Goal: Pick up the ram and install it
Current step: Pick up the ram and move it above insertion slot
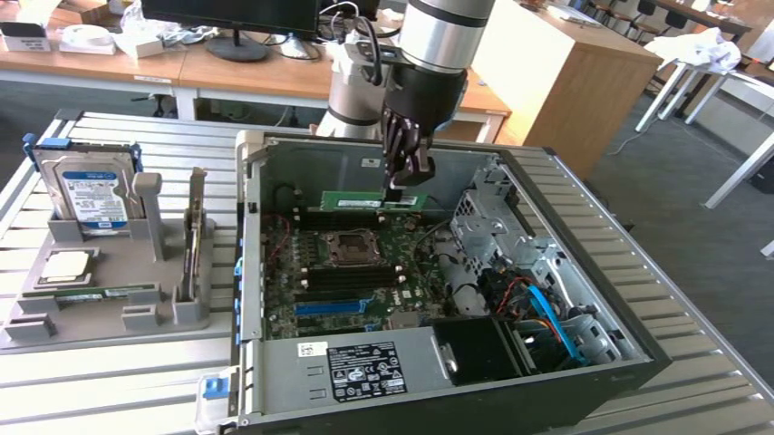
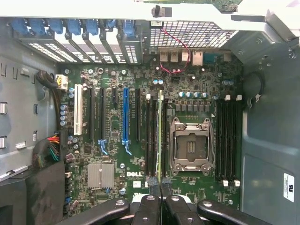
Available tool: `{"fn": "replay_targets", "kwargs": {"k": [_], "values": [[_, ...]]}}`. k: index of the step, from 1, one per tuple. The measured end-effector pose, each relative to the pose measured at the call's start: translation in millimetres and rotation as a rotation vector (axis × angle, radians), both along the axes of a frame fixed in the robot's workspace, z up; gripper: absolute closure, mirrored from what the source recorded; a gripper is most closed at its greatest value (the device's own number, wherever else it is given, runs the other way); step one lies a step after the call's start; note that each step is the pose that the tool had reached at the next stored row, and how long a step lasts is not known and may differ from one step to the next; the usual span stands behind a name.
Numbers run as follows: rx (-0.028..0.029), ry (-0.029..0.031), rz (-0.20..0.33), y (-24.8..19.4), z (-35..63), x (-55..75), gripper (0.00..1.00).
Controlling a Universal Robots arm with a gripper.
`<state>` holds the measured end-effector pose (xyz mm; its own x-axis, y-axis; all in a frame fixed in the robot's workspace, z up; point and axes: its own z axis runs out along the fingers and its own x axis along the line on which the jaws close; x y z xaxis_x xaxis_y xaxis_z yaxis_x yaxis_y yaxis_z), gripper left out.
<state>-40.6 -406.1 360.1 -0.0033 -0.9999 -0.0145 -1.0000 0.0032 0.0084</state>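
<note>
Fingers (image 1: 408,178) pinch narrowly on the ram (image 1: 362,199), gripping it near one end. The green stick hangs on edge directly beneath them, over the dark memory slots (image 2: 151,136) of the motherboard (image 2: 197,89) inside the open computer case (image 1: 362,367).

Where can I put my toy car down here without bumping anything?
On the bare slatted table between the grey holder and the near edge. Another strip lies in front of the hard drive. Inside the computer case is crowded: motherboard, cables, and the pincer holding the ram.
</note>
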Motion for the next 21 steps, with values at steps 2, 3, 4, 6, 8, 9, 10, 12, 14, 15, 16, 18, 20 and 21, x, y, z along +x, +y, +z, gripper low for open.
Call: {"fn": "replay_targets", "kwargs": {"k": [2, 3, 4, 6, 8, 9, 10, 12, 14, 15, 16, 18, 20, 21], "values": [[0.0000, 0.0000, 0.000, 0.0, 0.0, 0.0, 0.88], [0.0000, 0.0000, 0.000, 0.0, 0.0, 0.0, 0.88], [0.0000, 0.0000, 0.000, 0.0, 0.0, 0.0, 0.88], [0.0002, 0.0000, 0.000, 0.0, -0.4, 0.0, 0.88], [0.0001, 0.0000, 0.000, 0.0, -0.9, 0.0, 0.88], [0.0000, 0.0000, 0.000, 0.0, -1.1, 0.0, 0.88], [0.0000, 0.0000, 0.000, 0.0, -1.4, 0.0, 0.88], [-0.0001, 0.0001, 0.000, 0.0, -1.5, 0.0, 0.88], [0.0000, 0.0000, 0.000, 0.0, -1.6, 0.0, 0.88], [0.0000, 0.0000, 0.000, 0.0, -1.6, 0.0, 0.88], [0.0000, 0.0000, 0.000, 0.0, -1.7, 0.0, 0.88], [0.0002, -0.0001, 0.000, 0.0, -2.1, 0.0, 0.88], [0.0000, 0.0000, 0.000, 0.0, -2.5, 0.0, 0.88], [0.0000, 0.0000, 0.000, 0.0, -2.6, 0.0, 0.88]]}}
